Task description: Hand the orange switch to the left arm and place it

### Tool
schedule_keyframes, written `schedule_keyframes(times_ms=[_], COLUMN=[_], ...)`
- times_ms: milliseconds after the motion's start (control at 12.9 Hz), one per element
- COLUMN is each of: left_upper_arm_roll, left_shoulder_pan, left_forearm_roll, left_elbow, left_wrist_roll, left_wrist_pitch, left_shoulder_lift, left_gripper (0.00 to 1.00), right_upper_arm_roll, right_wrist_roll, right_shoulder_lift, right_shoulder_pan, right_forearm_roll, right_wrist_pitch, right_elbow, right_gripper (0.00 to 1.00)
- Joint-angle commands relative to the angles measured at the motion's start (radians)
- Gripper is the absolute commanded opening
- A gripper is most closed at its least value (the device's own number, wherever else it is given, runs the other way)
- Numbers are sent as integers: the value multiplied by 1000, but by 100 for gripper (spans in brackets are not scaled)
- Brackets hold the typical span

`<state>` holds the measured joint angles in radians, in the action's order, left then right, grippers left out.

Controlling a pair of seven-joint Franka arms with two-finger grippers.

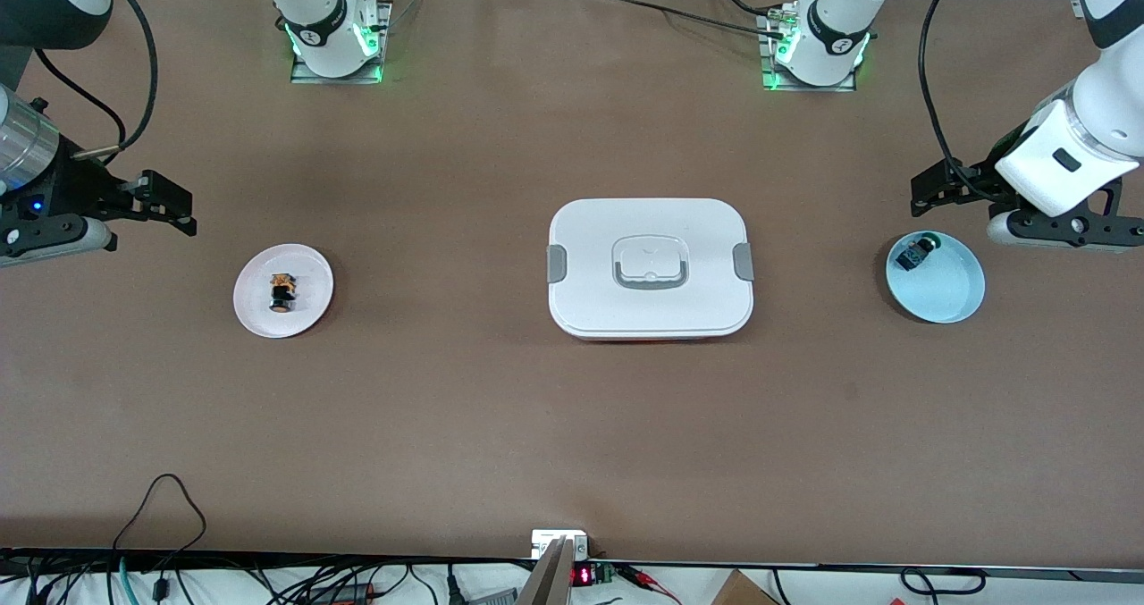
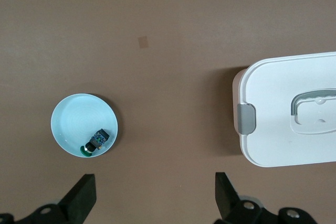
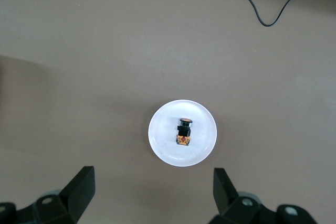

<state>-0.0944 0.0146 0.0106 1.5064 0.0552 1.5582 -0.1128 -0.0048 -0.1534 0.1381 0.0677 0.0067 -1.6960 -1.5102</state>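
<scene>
The orange switch (image 1: 281, 292) (image 3: 184, 132), black with an orange cap, lies on a small white plate (image 1: 308, 270) (image 3: 202, 124) toward the right arm's end of the table. My right gripper (image 1: 179, 207) (image 3: 153, 187) hangs open beside that plate, up in the air over bare table, with nothing between its fingers. The large white box (image 1: 590, 256) (image 2: 283, 129) sits closed at mid-table. My left gripper (image 1: 925, 196) (image 2: 156, 192) is open and empty, over the table near a light blue plate (image 1: 956, 292) (image 2: 73, 119).
A small dark blue-and-green component (image 1: 913, 254) (image 2: 96, 141) lies in the light blue plate, toward the left arm's end. Cables run along the table edge nearest the front camera. Bare brown tabletop lies between each plate and the box.
</scene>
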Motion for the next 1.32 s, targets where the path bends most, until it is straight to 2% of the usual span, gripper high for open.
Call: schedule_keyframes(times_ms=[0,1240], left_upper_arm_roll=[-2,-2], left_shoulder_pan=[-4,-12], left_forearm_roll=[-4,-1], left_elbow=[-17,-12], left_wrist_roll=[-17,-15], left_wrist_pitch=[-7,-13], left_shoulder_lift=[-5,-5], left_gripper=[100,100], right_upper_arm_roll=[3,-11], right_wrist_roll=[-3,-5], right_shoulder_lift=[-1,-2], right_shoulder_pan=[-2,-6], right_forearm_roll=[4,16], right_wrist_pitch=[-19,-24], right_elbow=[-4,2], right_gripper=[100,100])
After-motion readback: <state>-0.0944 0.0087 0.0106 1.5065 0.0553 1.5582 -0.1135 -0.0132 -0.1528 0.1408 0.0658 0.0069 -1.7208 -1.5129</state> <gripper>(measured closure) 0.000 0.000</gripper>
